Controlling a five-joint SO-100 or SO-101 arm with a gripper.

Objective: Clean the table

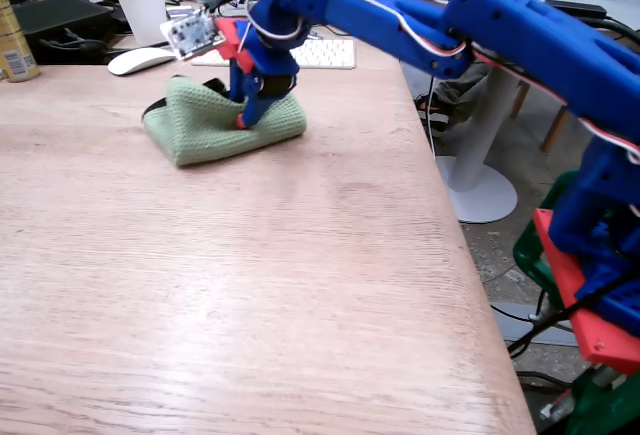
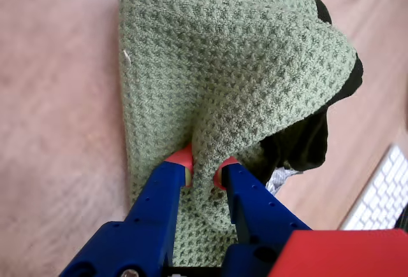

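The blue arm [image 1: 520, 35] reaches from the right side of the fixed view across the counter [image 1: 250, 285], then bends down at the wrist. Its end effector [image 2: 204, 170] points down and pinches a raised fold of the green cloth [image 2: 210, 79]. The cloth lies bunched on the counter's far part, near a white keyboard [image 1: 325, 52] and a white cup [image 1: 142, 10].

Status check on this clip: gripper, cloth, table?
Gripper shut on a fold of the green cloth. Cloth bunched up on the table. Keyboard, mouse and cup crowd the far edge.
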